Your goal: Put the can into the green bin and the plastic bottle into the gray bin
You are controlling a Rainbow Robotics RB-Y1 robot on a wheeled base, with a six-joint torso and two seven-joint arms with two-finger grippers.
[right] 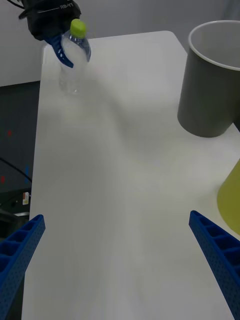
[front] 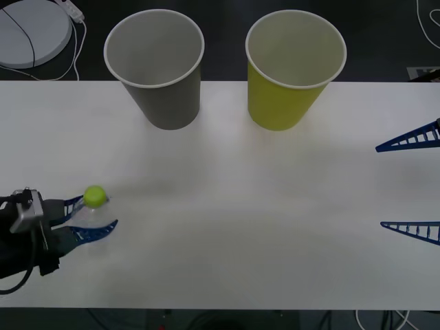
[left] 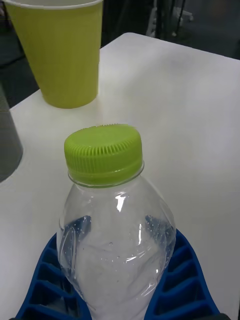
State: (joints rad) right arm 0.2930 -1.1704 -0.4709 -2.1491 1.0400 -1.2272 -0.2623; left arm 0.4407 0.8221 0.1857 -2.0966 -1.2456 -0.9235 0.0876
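The plastic bottle [front: 95,196] is held up over the table's left, clear with a lime-green cap. My left gripper [front: 93,214] is shut on its body, the blue fingers [left: 187,280] curving around both sides. From the right wrist view, the bottle [right: 72,75] looks upright in the left gripper [right: 75,52]. The gray bin [front: 161,96] stands at the back, left of centre, and the green bin [front: 285,103] beside it to the right. Both bins stand upright. My right gripper [front: 380,185] hangs open over the table's right edge, holding nothing. The can is out of view.
A white round device [front: 31,31] with a cable lies beyond the table's back left corner. The white table [front: 240,227] stretches bare between the two grippers and in front of the bins.
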